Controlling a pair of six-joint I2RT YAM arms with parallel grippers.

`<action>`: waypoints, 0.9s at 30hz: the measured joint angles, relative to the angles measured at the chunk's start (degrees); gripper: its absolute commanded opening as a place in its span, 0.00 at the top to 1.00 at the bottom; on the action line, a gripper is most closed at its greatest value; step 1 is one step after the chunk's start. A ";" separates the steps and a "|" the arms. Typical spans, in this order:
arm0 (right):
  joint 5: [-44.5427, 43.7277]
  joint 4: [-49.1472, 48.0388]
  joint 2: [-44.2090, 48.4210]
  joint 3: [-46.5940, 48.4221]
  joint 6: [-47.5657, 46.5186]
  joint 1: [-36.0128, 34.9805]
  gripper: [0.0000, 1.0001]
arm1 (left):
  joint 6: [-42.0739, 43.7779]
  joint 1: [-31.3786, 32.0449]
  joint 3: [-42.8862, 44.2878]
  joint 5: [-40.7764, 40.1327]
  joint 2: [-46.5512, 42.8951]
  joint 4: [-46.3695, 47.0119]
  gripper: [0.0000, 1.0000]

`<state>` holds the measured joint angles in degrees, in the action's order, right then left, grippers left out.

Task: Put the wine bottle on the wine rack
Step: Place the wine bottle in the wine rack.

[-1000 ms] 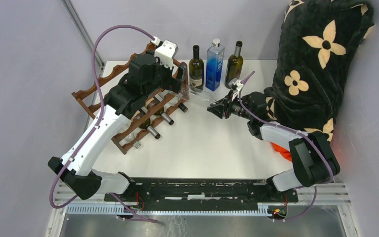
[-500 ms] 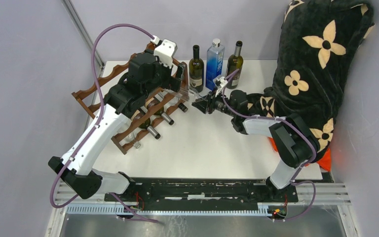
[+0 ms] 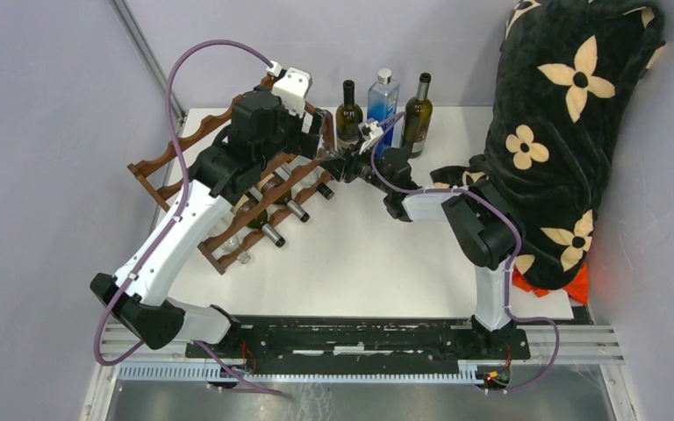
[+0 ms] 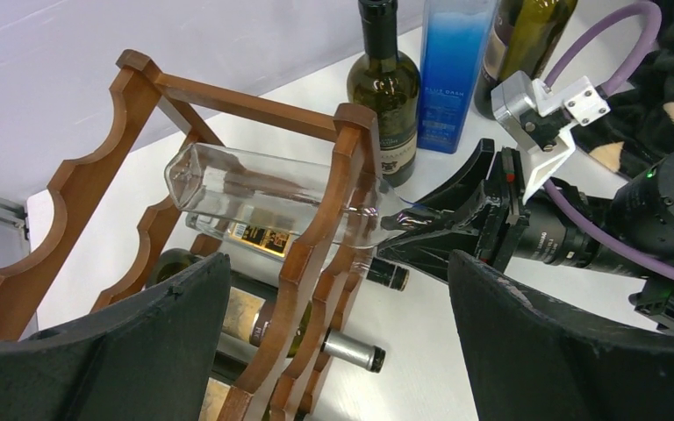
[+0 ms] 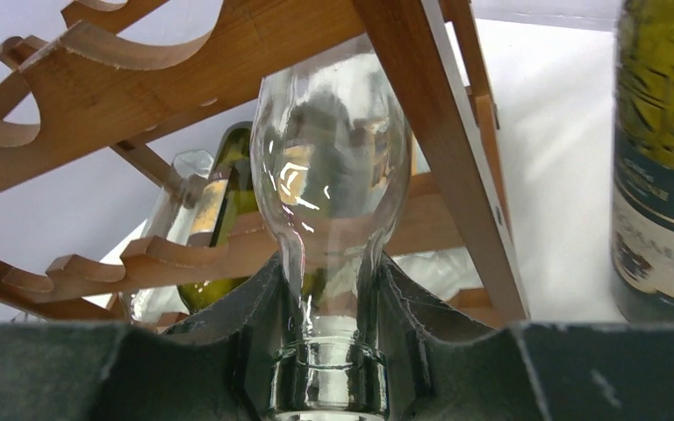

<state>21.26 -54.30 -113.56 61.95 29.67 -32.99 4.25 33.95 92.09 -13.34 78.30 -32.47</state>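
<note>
Left wrist view: the clear glass wine bottle (image 4: 259, 195) lies on its side across the top tier of the wine rack (image 4: 311, 263). Its square base points toward the wall and its shoulder crosses the near wavy rail. We cannot tell whether the base rests on the far rail, because the glass is transparent and the wood shows through it. The right gripper (image 4: 397, 230) is clamped on the bottle's neck, just outside the rack. In the right wrist view both dark fingers (image 5: 254, 307) press the neck, and the mouth is cut off at the lower border.

The left gripper (image 4: 337, 272) hangs over the rack with its jaws spread wide, holding nothing. Its two pads fill the lower corners and hide part of the rack's near end.

Lower tiers hold dark bottles (image 4: 351, 351), only partly visible between the rails. Just beyond the rack's end stand a green bottle (image 4: 386, 88), a blue bottle (image 4: 452, 70) and another green one (image 4: 527, 39), their tops cut off.

In the top view, bare table (image 3: 377, 254) lies in front of the right arm. A black flowered cloth (image 3: 570, 114) covers the right edge.
</note>
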 measured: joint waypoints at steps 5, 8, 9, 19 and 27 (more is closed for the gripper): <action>-1.95 -1.09 -4.55 4.74 1.53 -1.33 1.00 | 0.00 -1.25 0.00 -0.35 0.22 0.04 0.03; -2.86 -1.29 -6.86 7.08 2.10 -2.03 1.00 | 0.00 -2.14 0.00 -0.33 0.83 0.04 0.03; -3.32 -1.33 -7.54 7.85 2.32 -2.27 1.00 | 0.02 -2.47 0.00 -0.28 1.09 0.02 0.03; -7.32 2.99 -10.91 15.39 1.99 -4.11 0.89 | 0.04 -5.27 0.20 0.87 2.51 0.02 0.03; -9.79 6.49 -11.56 17.75 -0.24 -5.92 0.70 | 0.07 -6.62 0.66 2.84 3.26 0.00 0.03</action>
<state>11.46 -47.81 -125.12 79.70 29.43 -38.92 4.32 27.33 92.75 -10.50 81.56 -32.47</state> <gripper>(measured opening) 0.395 0.975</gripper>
